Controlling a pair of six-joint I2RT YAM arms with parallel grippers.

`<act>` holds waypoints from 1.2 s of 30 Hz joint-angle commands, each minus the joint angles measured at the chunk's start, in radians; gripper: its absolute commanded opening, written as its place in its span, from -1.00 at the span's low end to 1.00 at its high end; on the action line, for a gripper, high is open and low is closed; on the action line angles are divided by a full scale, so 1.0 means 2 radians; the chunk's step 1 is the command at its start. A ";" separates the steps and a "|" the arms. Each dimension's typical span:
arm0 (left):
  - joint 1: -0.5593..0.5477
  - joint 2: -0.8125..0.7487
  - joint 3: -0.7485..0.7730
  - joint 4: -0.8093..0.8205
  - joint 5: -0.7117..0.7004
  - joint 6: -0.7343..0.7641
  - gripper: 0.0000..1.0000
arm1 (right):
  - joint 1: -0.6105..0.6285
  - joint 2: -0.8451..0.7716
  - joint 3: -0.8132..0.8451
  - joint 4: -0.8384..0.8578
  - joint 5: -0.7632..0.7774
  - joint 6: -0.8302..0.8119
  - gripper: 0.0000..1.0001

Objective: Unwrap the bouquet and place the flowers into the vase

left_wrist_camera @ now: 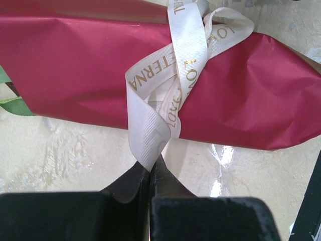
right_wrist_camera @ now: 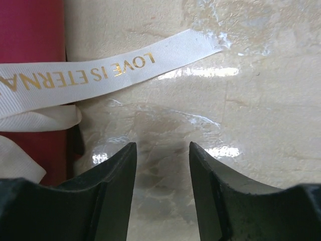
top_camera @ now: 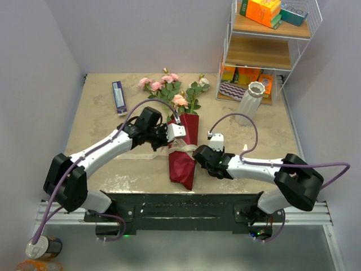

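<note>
The dark red paper wrap (left_wrist_camera: pixel 75 60) is matt and a bit creased. The cream ribbon (left_wrist_camera: pixel 150 125) is ribbed cloth with shiny gold letters. The table top (right_wrist_camera: pixel 251 115) is glossy, like stone. The white vase (top_camera: pixel 252 99) has ridges.

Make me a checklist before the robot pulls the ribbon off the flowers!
1. Left gripper pinching the ribbon: ok, shut on one loop.
2. Right gripper free: ok, open and empty, with the ribbon's tail lying ahead of it.
3. Ribbon off the maroon paper: not ok, it is wrapped round it.
4. Ribbon loosened enough: cannot tell.
5. Vase standing, away from both grippers: ok.
</note>
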 commanded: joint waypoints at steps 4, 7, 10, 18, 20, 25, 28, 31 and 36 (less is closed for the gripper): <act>-0.002 0.008 0.036 -0.007 0.016 -0.010 -1.00 | 0.022 0.085 0.059 -0.037 0.101 0.006 0.01; -0.002 0.008 0.039 -0.008 0.022 -0.015 -1.00 | 0.027 0.111 0.068 -0.015 0.107 -0.006 0.01; -0.002 0.005 0.040 -0.008 0.025 -0.022 -1.00 | 0.028 0.126 0.082 0.004 0.124 -0.021 0.02; 0.027 0.023 0.063 -0.022 0.048 -0.034 -1.00 | 0.028 0.152 0.099 0.135 0.139 -0.198 0.02; 0.029 0.028 0.062 -0.021 0.041 -0.033 -1.00 | 0.028 0.158 0.089 0.180 0.125 -0.251 0.01; 0.031 0.036 0.060 -0.024 0.030 -0.028 -1.00 | 0.031 0.187 0.110 0.225 0.096 -0.311 0.01; 0.036 0.040 0.061 -0.024 0.028 -0.026 -1.00 | 0.031 0.201 0.119 0.246 0.067 -0.340 0.00; 0.041 0.041 0.061 -0.027 0.031 -0.024 -1.00 | 0.031 0.214 0.110 0.287 0.041 -0.368 -0.09; 0.050 0.047 0.047 -0.026 0.024 -0.016 -1.00 | 0.026 0.203 0.077 0.335 0.037 -0.348 -0.87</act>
